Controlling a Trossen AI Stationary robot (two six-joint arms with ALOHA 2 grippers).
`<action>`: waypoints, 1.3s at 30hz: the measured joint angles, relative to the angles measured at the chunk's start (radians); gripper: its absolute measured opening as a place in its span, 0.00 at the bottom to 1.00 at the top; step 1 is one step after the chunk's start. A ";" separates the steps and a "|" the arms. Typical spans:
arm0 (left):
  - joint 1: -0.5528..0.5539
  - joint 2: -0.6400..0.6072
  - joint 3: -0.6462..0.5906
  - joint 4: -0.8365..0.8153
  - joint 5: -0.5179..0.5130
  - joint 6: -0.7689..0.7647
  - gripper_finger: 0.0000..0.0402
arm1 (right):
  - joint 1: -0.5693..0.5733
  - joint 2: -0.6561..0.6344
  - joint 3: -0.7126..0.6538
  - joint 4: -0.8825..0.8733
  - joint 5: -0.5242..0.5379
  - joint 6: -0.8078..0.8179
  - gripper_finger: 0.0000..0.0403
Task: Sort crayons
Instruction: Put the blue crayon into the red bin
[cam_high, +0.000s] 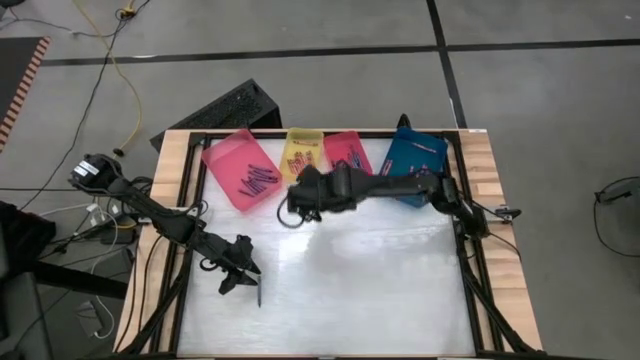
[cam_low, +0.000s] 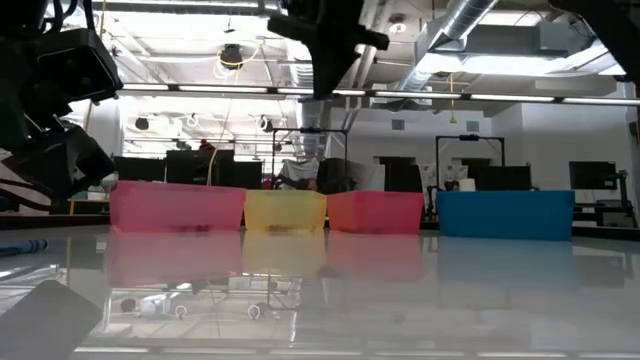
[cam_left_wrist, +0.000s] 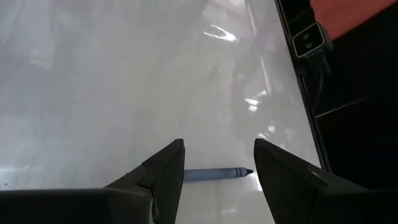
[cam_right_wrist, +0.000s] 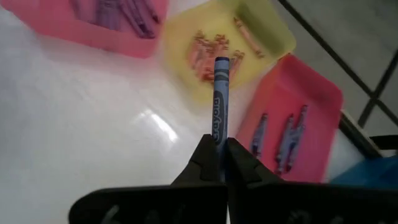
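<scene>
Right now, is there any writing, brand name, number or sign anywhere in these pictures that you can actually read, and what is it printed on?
"Crayola": runs along the paper wrapper of the blue crayon that the right pincer is shut on; the letters are soft, so this is a likely reading.
Blue crayon on the table ahead of the open left pincer: any wrapper print is too blurred to read.
Crayons in the trays: too small to read.
Nothing else legible.

"Crayola" on blue crayon (cam_right_wrist: 221, 102) wrapper; no other txt legible.
</scene>
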 joint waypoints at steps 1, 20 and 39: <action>0.000 0.000 0.000 0.000 0.002 0.000 0.45 | -0.019 -0.001 0.000 -0.002 -0.003 -0.021 0.01; 0.077 -0.043 0.000 -0.077 0.038 0.036 0.45 | -0.393 0.009 0.000 -0.008 -0.137 -0.290 0.01; 0.185 -0.109 0.000 -0.136 0.018 0.033 0.45 | -0.513 -0.002 -0.085 0.143 -0.283 -0.474 0.01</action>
